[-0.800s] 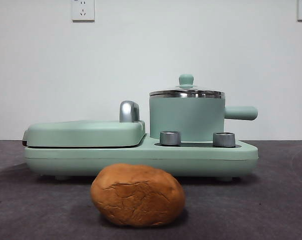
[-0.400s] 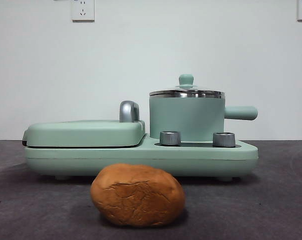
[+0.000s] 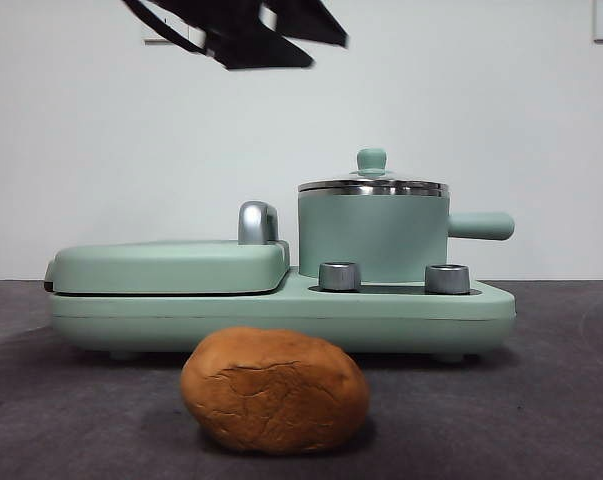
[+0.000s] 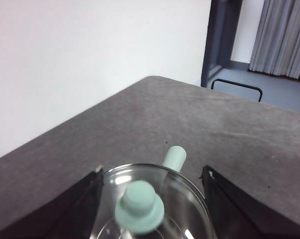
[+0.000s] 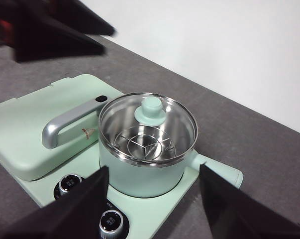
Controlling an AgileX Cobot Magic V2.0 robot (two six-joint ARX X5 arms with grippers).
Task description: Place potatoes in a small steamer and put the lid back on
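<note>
One potato (image 3: pixel 275 391) lies on grey table (image 3: pixel 561 400), white wall (image 3: pixel 481 90) behind.

A rough, cracked orange-brown potato (image 3: pixel 275 390) lies on the grey table in front of the mint-green steamer pot (image 3: pixel 373 235), whose clear glass lid (image 5: pixel 148 128) with its green knob sits closed on top.
</note>
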